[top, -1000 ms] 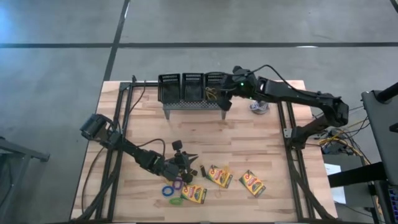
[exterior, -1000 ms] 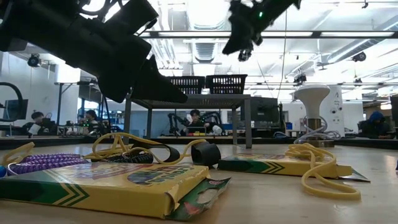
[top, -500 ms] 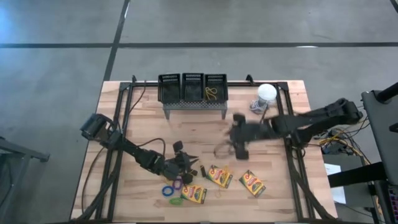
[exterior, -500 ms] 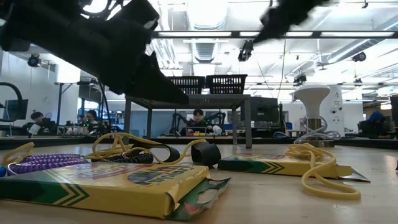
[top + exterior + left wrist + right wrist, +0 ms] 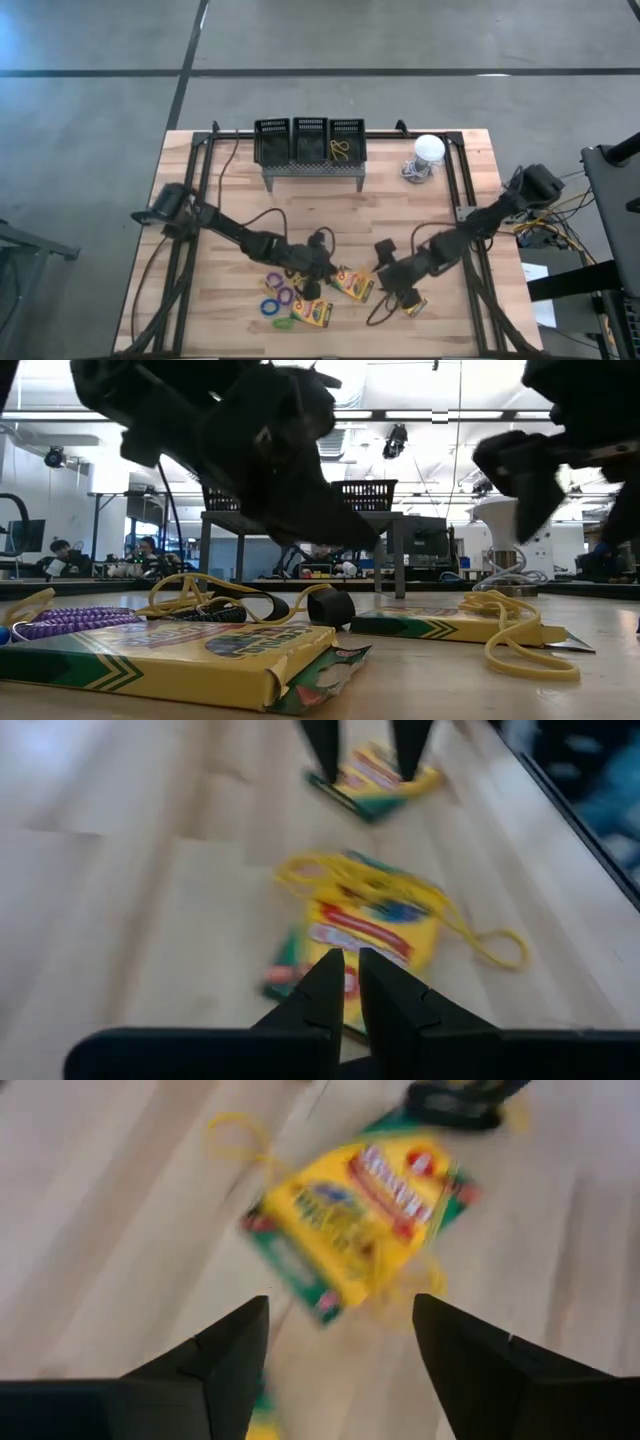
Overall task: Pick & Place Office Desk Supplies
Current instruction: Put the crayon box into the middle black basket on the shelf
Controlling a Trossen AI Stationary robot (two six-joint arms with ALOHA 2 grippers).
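Three yellow-and-green crayon boxes lie flat near the table's near edge: one at the left (image 5: 312, 313), one in the middle (image 5: 352, 283), and one at the right (image 5: 412, 304) half under my right gripper. Purple (image 5: 283, 297), blue (image 5: 270, 307) and green (image 5: 283, 323) loops lie beside the left box. A yellow loop (image 5: 342, 150) lies in the right one of three black mesh bins (image 5: 309, 140). My left gripper (image 5: 326, 281) is shut and empty, just above the middle box (image 5: 375, 920). My right gripper (image 5: 398, 292) is open and empty, its fingers standing wide above a box (image 5: 360, 1210).
The bins stand on a grey perforated stand (image 5: 312, 170) at the far edge. A white round-topped object (image 5: 428, 150) is at the far right. A yellow loop (image 5: 490, 945) trails off the middle box. Both arms reach close together over the boxes. People sit in the room behind.
My right gripper has swung from above the right bin at the far edge toward the near edge and down to the crayon boxes; the yellow loop stays in that bin. My left gripper has moved toward the table's right, to the middle box.
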